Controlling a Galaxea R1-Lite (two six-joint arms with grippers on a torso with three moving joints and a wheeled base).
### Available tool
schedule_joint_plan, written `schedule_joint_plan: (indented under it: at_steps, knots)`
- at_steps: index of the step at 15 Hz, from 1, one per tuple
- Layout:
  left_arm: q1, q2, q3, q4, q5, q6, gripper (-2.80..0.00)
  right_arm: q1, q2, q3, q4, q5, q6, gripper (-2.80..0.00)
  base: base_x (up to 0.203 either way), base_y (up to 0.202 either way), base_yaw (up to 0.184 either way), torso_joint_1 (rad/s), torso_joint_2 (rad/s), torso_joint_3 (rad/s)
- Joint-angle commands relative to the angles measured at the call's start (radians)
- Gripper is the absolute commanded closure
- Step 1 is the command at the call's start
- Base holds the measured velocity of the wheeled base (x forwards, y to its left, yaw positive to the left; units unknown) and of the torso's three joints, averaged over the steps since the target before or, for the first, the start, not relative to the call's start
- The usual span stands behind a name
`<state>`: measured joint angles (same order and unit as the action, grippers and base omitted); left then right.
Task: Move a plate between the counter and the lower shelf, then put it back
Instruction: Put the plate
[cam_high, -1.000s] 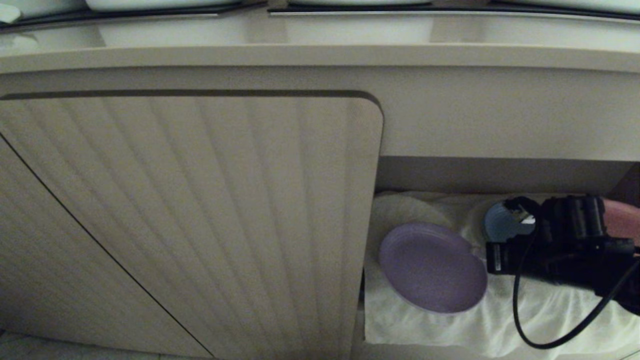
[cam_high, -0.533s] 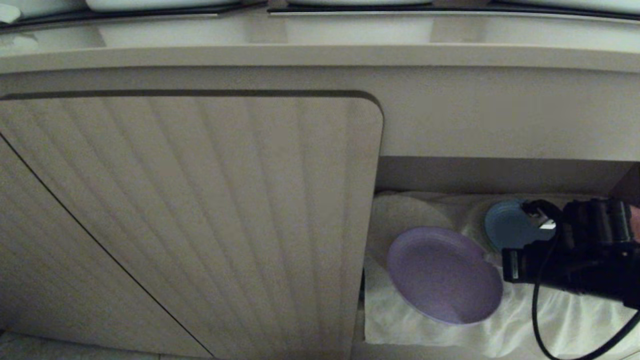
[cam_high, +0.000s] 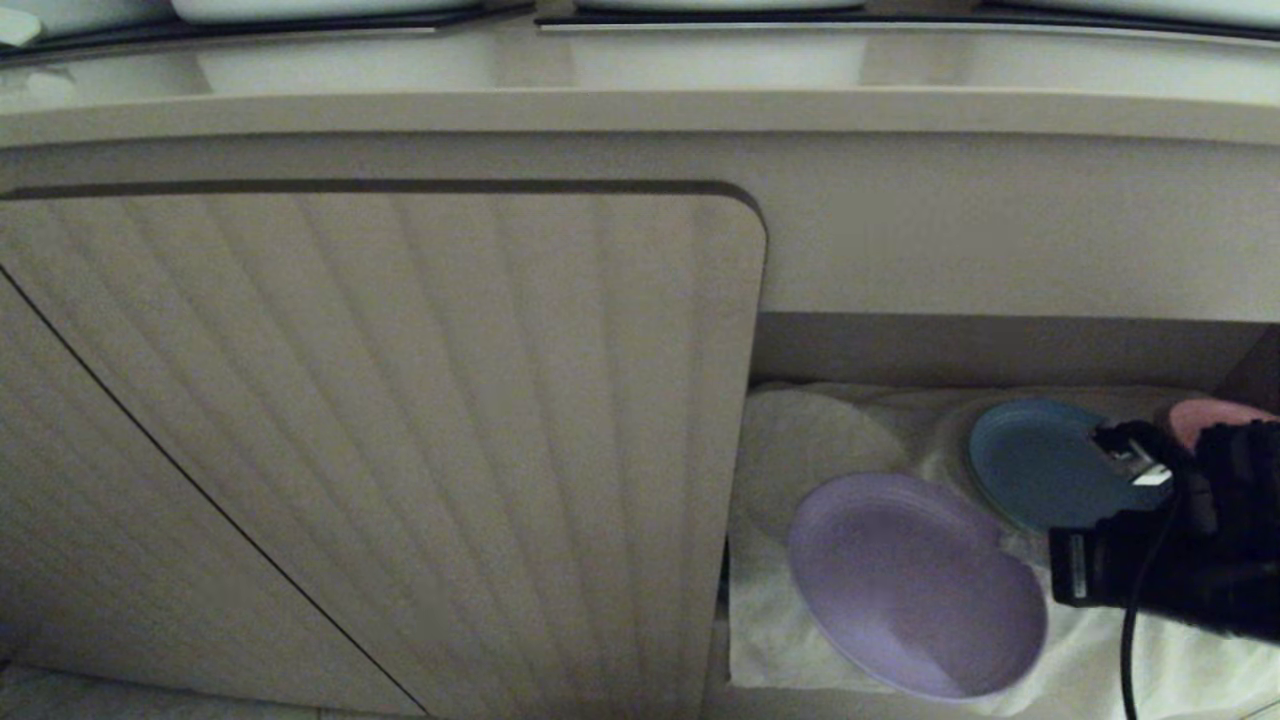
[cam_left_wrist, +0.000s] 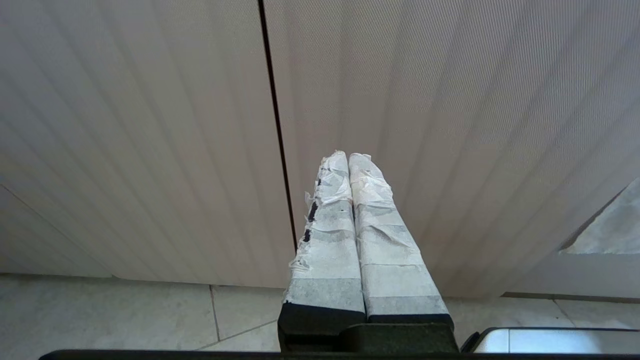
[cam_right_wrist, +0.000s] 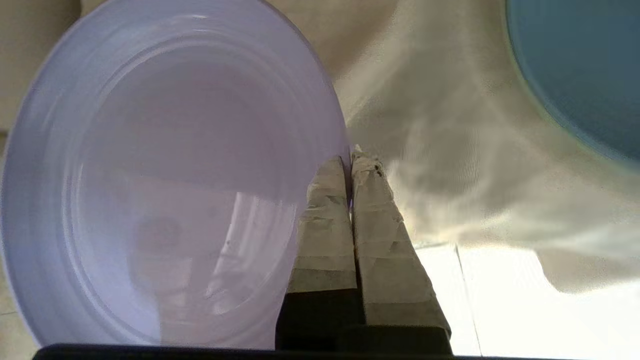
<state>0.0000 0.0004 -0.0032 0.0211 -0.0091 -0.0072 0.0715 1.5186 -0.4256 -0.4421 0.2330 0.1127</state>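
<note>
While the right gripper (cam_right_wrist: 350, 157) pinches the rim of the plate (cam_high: 915, 585) with its jaws fully closed on it, the lavender plate hangs tilted at the front edge of the lower shelf (cam_high: 990, 350), its near rim reaching past the lip of the wrinkled white cloth (cam_high: 775, 640) that lines the floor of the recess. Just behind and to the right lies a blue plate (cam_high: 1040, 465), partly covered by the black body of the right arm (cam_high: 1170, 575); beyond it a pink plate (cam_high: 1205, 415) shows only as a sliver above the wrist. A pale white plate (cam_high: 810, 445) sits on the cloth at the back left, hard to separate from the cloth itself. That makes four plates in the recess: one lavender, one blue, one pink, one white. Left of the opening, a ribbed beige cabinet door (cam_high: 400, 430) stands close beside the plate's left rim. Above, the tabletop (cam_high: 640, 105) runs across as a beige edge, with a black inset panel (cam_high: 250, 25) and white dishes cut off by the top border. A black cable (cam_high: 1130, 640) drops from the arm and leaves the view. The left gripper (cam_left_wrist: 347, 157) points at the ribbed door above a tiled floor (cam_left_wrist: 125, 315), its taped jaws pressed together, holding nothing.
</note>
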Motion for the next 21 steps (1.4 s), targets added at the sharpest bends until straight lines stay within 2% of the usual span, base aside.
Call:
schedule_joint_plan:
  at_steps: [1, 5, 11, 15, 21]
  knots:
    - [0.0, 0.0, 0.0, 0.0, 0.0, 0.0, 0.0, 0.001, -0.063, 0.013, 0.012, 0.002, 0.001, 0.0, 0.0, 0.0, 0.0, 0.0, 0.0, 0.0]
    - [0.0, 0.0, 0.0, 0.0, 0.0, 0.0, 0.0, 0.001, -0.172, 0.057, 0.055, 0.002, 0.004, 0.0, 0.0, 0.0, 0.0, 0.0, 0.0, 0.0]
    - [0.0, 0.0, 0.0, 0.0, 0.0, 0.0, 0.0, -0.001, -0.346, 0.109, 0.191, -0.001, 0.01, 0.0, 0.0, 0.0, 0.0, 0.0, 0.0, 0.0]
    - [0.0, 0.0, 0.0, 0.0, 0.0, 0.0, 0.0, -0.004, -0.437, 0.134, 0.293, -0.012, 0.048, 0.0, 0.0, 0.0, 0.0, 0.0, 0.0, 0.0]
    - [0.0, 0.0, 0.0, 0.0, 0.0, 0.0, 0.0, -0.05, -0.562, 0.178, 0.42, -0.029, 0.056, 0.0, 0.0, 0.0, 0.0, 0.0, 0.0, 0.0]
